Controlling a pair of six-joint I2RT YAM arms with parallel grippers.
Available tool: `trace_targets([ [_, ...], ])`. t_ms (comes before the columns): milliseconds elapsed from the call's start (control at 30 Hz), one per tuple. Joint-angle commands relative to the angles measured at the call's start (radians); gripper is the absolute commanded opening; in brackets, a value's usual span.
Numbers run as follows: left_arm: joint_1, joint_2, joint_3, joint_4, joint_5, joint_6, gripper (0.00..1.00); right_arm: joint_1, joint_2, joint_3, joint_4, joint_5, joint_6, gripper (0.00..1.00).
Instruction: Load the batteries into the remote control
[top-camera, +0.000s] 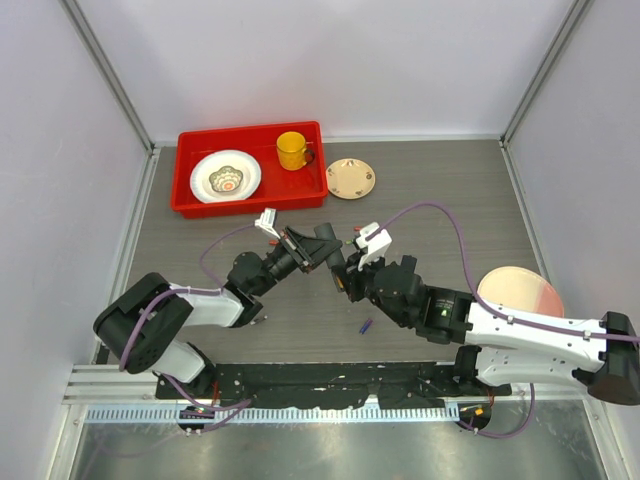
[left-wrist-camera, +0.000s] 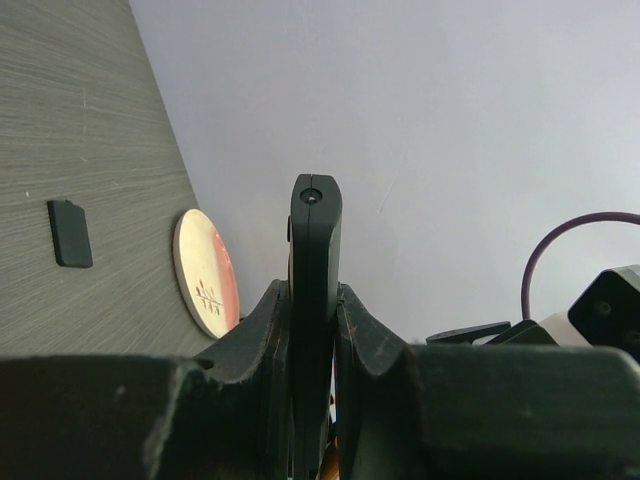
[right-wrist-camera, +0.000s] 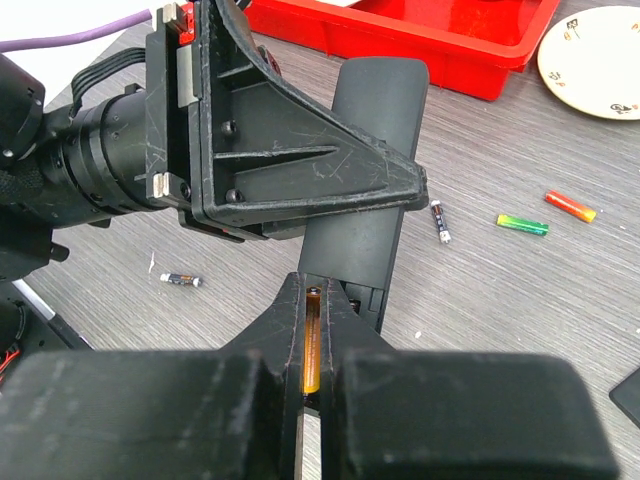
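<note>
My left gripper (left-wrist-camera: 313, 295) is shut on the black remote control (left-wrist-camera: 315, 235), holding it edge-on above the table. In the right wrist view the remote (right-wrist-camera: 365, 210) juts out from under the left gripper (right-wrist-camera: 290, 170), its open battery bay toward me. My right gripper (right-wrist-camera: 313, 290) is shut on an orange battery (right-wrist-camera: 312, 345), with its tip at that open bay. The two grippers meet mid-table (top-camera: 340, 270). A purple battery (top-camera: 365, 326) lies on the table below them. The black back cover (left-wrist-camera: 70, 233) lies flat on the table.
Loose batteries lie on the table: two black ones (right-wrist-camera: 182, 280) (right-wrist-camera: 440, 220), a green one (right-wrist-camera: 523, 224) and a red-orange one (right-wrist-camera: 570, 206). A red tray (top-camera: 250, 200) with a bowl and yellow cup (top-camera: 292, 150) stands at the back. A small plate (top-camera: 351, 178) and a pink plate (top-camera: 520, 292) lie nearby.
</note>
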Motion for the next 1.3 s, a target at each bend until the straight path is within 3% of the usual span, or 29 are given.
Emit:
trace_targets([
  [0, 0.004, -0.048, 0.036, 0.262, -0.059, -0.003, 0.0, 0.012, 0.019, 0.047, -0.021, 0.012, 0.045, 0.01],
  [600, 0.004, -0.094, 0.023, 0.262, -0.079, 0.003, 0.0, 0.013, 0.125, 0.113, -0.141, 0.021, 0.115, 0.01],
  [1267, 0.002, -0.076, 0.013, 0.262, -0.069, 0.002, 0.0, 0.013, 0.105, 0.161, -0.153, 0.08, 0.123, 0.25],
])
